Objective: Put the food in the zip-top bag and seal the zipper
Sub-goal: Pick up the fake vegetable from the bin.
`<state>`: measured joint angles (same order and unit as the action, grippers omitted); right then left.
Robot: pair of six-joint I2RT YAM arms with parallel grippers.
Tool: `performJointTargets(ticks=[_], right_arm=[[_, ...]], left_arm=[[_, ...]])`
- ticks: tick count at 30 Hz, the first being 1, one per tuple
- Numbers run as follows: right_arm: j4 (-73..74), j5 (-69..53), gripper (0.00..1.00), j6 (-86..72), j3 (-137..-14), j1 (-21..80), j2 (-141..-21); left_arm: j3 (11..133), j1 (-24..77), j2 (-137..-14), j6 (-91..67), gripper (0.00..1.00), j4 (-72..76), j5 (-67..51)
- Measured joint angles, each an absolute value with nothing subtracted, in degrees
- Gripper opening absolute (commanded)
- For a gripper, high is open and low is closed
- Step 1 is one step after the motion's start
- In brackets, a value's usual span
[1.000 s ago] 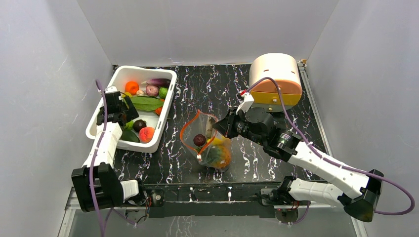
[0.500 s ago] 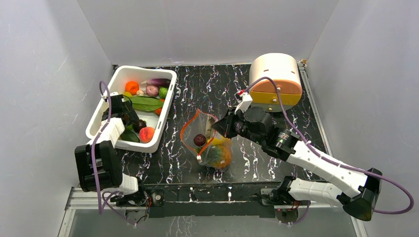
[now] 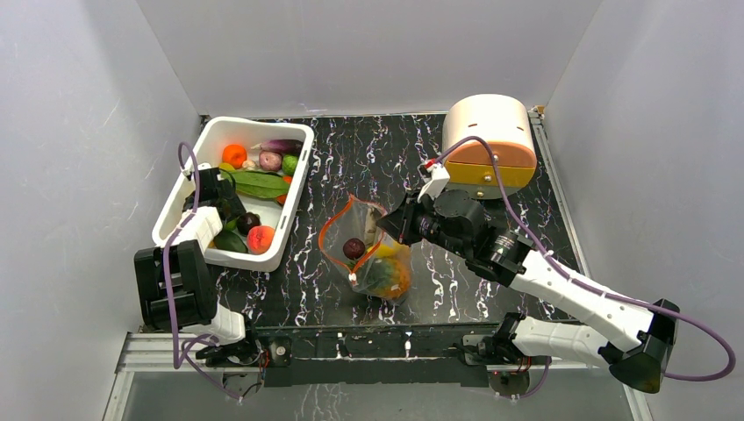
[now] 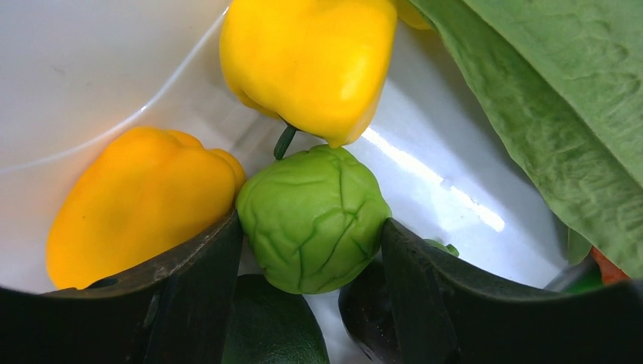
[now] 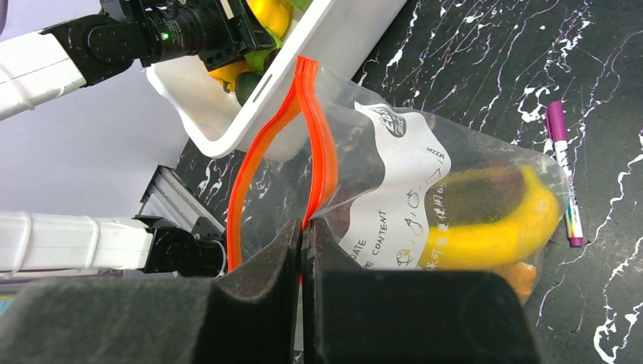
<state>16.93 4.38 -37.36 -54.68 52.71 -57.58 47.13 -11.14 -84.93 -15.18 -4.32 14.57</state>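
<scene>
On marbled table (image 3: 351,149), bag (image 3: 368,254), white walls (image 3: 351,53)

White tub (image 3: 250,122), purple pen (image 5: 566,178), round box (image 3: 489,132)

Left elbow (image 3: 171,285): drawn in from the near-left corner and raised, so the forearm now stands steeper.
Left hand (image 3: 226,203): sunk lower into the white tub (image 3: 254,122), on its near left side; jaws narrower (a wrinkled green fruit (image 4: 312,218) sits between them).
</scene>
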Motion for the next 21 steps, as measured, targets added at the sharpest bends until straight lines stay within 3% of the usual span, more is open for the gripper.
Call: performJointTargets(ticks=[4,21], right_arm=[[17.0,4.4,0.0,-37.4,-54.7,52.7,-57.3],[19.2,4.5,0.0,-38.1,-54.7,52.7,-54.6]], left_arm=[[47.1,-11.1,-84.9,-15.1,0.45,-4.3,14.4],[47.1,-11.1,-79.3,-13.7,0.36,-8.8,9.2]])
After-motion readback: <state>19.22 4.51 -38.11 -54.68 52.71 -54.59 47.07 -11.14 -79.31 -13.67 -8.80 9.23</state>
